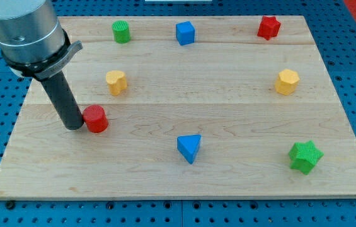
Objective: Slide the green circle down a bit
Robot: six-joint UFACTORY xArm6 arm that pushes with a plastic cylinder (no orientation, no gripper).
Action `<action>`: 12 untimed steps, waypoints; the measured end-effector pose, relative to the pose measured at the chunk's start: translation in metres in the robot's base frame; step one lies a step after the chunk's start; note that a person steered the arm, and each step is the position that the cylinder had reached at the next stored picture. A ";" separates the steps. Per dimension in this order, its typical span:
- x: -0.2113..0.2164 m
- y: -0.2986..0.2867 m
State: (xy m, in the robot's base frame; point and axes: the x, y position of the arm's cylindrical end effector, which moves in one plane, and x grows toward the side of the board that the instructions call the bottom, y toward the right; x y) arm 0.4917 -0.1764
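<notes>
The green circle [121,31] is a short green cylinder near the view's top edge of the wooden board [241,183], left of centre. My tip [75,127] rests on the board at the view's left, well below the green circle and touching the left side of a red cylinder [95,118]. A yellow block [116,82] lies between the green circle and the red cylinder.
A blue cube [185,33] and a red star [268,27] sit along the top. A yellow hexagon [287,82] is at the right. A blue triangle [189,148] lies at bottom centre and a green star [305,156] at bottom right.
</notes>
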 end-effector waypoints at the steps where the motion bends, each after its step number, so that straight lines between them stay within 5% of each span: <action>1: 0.000 0.020; 4: -0.003 0.039; 6: -0.076 0.008; 8: -0.088 0.000; 12: -0.274 0.000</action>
State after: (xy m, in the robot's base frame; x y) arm 0.2174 -0.1764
